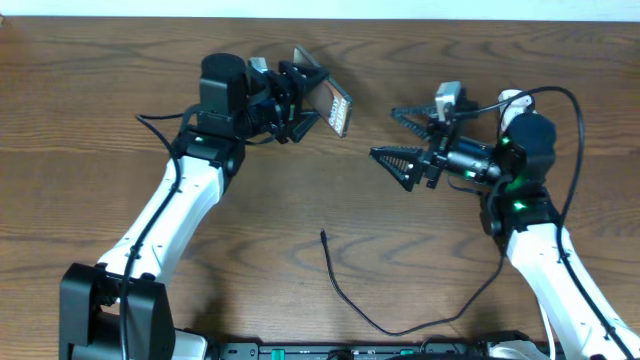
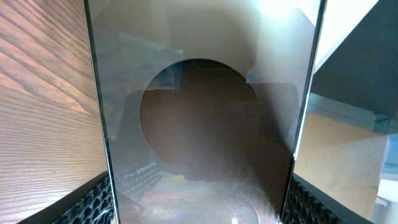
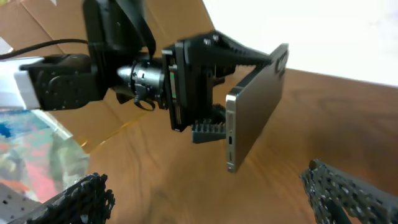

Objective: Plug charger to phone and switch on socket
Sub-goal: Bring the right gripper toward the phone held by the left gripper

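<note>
Left fingers (image 3: 233, 50): closed on a flat, glossy, brownish-grey rectangular phone (image 1: 337, 105). One finger presses each long edge, and the slab fills the gap between them.

Phone: held clear of the brown wood-grain surface (image 1: 100, 120) and tilted. Its free end sticks out toward the right arm.

Phone, left wrist view: the glossy face fills the middle of the frame. It mirrors a dark round shape, and a ribbed black finger shows at each lower corner.

Phone, right wrist view: seen nearly edge-on, with one left finger above it and the ribbed one below. A small dark opening shows on the thin edge facing the camera.

Right fingers (image 1: 402, 162): spread wide with nothing between them. They hang above the surface with their tips aimed at the phone, and a gap is left between them and it.

Charger cable (image 1: 335, 282): long, thin and black, lying loose on the surface between the two arms toward the near edge.

Plug tip (image 1: 323, 235): small and black, lying free on the wood at the far end of the cable. It is well apart from the phone and from both pairs of fingers.

Cable run: from the tip it curves toward the near edge, then sweeps across toward the base of the right arm.
</note>
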`<state>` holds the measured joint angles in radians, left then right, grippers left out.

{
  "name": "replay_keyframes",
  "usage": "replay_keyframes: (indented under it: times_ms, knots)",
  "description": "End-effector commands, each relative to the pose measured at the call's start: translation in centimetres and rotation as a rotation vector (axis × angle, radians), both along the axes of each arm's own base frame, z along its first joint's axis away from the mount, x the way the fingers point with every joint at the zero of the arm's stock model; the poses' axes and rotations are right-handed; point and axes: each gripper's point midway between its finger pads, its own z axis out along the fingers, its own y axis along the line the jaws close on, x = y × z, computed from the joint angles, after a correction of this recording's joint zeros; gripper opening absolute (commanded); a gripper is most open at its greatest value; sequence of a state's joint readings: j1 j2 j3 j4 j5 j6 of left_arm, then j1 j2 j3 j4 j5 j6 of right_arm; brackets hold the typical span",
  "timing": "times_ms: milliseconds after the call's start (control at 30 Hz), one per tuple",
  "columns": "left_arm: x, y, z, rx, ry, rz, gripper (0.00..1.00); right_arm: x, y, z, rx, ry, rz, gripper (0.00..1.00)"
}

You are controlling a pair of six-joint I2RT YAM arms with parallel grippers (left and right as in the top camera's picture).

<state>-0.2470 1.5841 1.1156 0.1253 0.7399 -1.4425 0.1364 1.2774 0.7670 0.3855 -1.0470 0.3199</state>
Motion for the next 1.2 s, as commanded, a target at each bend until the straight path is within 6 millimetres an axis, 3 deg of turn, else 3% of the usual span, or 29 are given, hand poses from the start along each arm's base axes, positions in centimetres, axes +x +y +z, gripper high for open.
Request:
replay_keyframes:
  times_ms: [0, 133, 400, 667, 967, 1167]
  knots:
    - [0.2, -1.1, 2.2, -0.013, -0.068, 0.001, 0.07, 0.6, 0.9, -0.3, 0.01, 0.05, -0.023, 0.99]
    - [0.1, -1.6, 2.1, -0.007, -0.069, 0.001, 0.08, 1.3, 1.1, -0.7, 0.002, 0.072, -0.078, 0.99]
    - [-0.5, -2.6, 2.1, -0.009, -0.066, -0.019, 0.07, 2.9, 0.9, -3.4, -0.086, 0.13, -0.233, 0.98]
    - [-1.3, -4.2, 2.1, -0.005, -0.068, -0.048, 0.07, 3.1, 0.8, -3.9, -0.124, 0.101, -0.254, 0.91]
    - [-2.6, -6.2, 2.0, -0.002, -0.069, -0.09, 0.07, 3.2, 0.8, -3.9, -0.129, 0.092, -0.26, 0.9]
    - [-2.6, -6.4, 2.0, 0.003, -0.07, -0.083, 0.07, 3.6, 0.5, -4.0, -0.134, 0.096, -0.29, 0.82]
